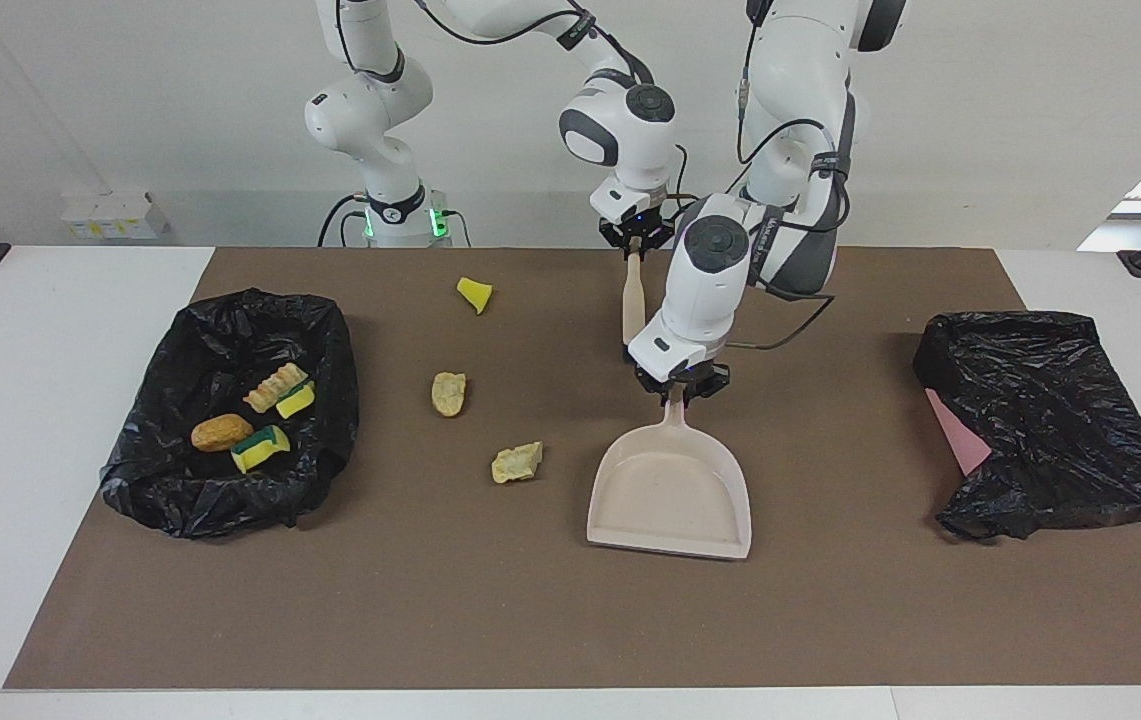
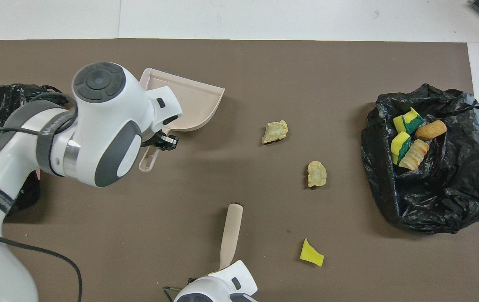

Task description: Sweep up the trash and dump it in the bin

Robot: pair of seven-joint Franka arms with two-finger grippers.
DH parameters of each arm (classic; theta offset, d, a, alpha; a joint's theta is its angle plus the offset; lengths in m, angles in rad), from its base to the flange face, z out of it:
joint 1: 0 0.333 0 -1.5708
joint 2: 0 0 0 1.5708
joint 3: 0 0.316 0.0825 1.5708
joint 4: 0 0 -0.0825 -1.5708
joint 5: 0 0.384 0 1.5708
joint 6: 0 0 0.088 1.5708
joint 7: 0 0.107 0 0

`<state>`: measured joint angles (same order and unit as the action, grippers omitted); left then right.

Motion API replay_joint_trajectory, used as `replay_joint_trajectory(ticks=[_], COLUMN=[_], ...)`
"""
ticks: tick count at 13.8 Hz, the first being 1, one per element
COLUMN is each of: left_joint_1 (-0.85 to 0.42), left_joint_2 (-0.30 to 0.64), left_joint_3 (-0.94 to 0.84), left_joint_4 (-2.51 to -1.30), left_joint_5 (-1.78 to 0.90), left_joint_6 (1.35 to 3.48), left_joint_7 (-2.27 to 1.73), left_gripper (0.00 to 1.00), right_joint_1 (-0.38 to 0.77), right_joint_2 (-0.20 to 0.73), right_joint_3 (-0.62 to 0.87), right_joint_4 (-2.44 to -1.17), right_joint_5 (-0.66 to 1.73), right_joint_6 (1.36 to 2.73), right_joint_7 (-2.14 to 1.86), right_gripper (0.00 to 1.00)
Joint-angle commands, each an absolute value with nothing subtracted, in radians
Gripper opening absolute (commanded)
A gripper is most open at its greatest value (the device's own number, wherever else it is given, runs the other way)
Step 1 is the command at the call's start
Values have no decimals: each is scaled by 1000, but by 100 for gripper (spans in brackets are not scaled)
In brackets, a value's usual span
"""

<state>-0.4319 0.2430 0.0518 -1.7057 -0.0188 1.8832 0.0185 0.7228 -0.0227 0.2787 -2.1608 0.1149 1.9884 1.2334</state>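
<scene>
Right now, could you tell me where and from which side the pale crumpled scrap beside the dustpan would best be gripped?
Probably from straight above, fingers closing across the narrow middle of the pale crumpled scrap. It lies flat on the brown mat, apart from the dustpan, with nothing leaning on it, and it is longer one way than the other.

Counted on the table were seven trash scraps [image 1: 517,462], three loose and four inside one black bin bag [image 1: 230,500], a second black bag [image 1: 1050,420], one dustpan [image 1: 670,495], and one brush [image 1: 633,295].

Three scraps [image 1: 516,463] on mat, four bagged
</scene>
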Motion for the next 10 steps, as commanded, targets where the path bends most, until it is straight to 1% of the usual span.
replay_joint_trajectory(ticks=[1,3,4,6,8,10], left_joint_1=[-367,-312,-293,-247,-216,-210], left_joint_2=[193,193,193,193,195,198], left_joint_3=[48,49,49,49,51,51], left_joint_4=[-1709,-1695,-1694,-1694,-1697,-1695], left_joint_5=[-14,-12,-8,-2,9,70], left_joint_6=[1836,1780,1770,1766,1763,1784], left_joint_7=[179,378,479,622,751,916], left_gripper=[0,0,0,0,0,0], right_joint_1=[690,687,689,675,635,634], right_joint_2=[-86,-116,-144,-169,-178,-189], right_joint_3=[284,284,285,285,288,287], right_joint_4=[-2191,-2209,-2242,-2296,-2319,-2338], right_joint_5=[117,86,86,100,130,182], right_joint_6=[1883,1784,1766,1761,1726,1720], right_joint_7=[1358,1478,1521,1584,1632,1664], right_gripper=[0,0,0,0,0,0])
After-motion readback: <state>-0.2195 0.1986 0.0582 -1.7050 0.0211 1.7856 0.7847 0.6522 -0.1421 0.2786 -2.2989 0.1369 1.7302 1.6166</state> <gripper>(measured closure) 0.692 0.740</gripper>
